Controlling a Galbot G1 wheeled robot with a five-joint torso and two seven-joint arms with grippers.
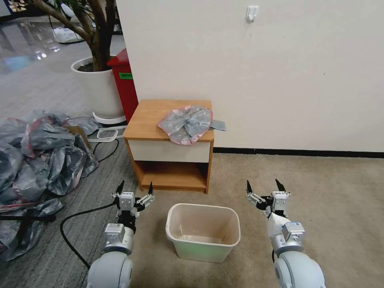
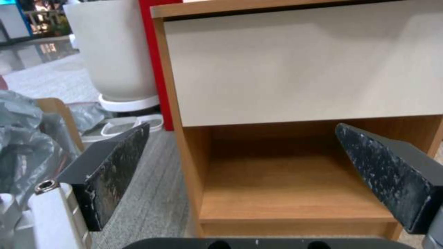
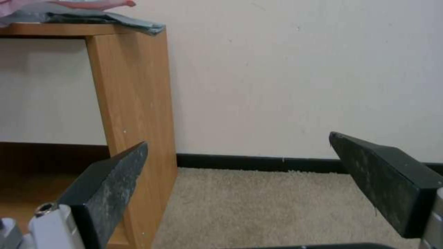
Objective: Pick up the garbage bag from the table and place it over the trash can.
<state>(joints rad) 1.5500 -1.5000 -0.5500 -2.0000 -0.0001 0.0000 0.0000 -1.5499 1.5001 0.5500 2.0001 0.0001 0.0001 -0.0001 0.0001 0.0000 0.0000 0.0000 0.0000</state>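
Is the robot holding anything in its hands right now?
Nothing. Both the left hand and right hand are open and empty, low beside the trash can; the garbage bag lies on the table.

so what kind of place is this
Probably an office or lobby corner: beige carpet along a plain white wall, a large white round planter holding an indoor tree, polished floor beyond.

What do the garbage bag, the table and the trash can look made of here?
Garbage bag: thin glossy plastic film, grey with pink rim, crumpled and shiny. Table: wood-look board, probably laminate, honey-brown grain with matte white drawer front. Trash can: smooth moulded cream plastic with a rolled rim.
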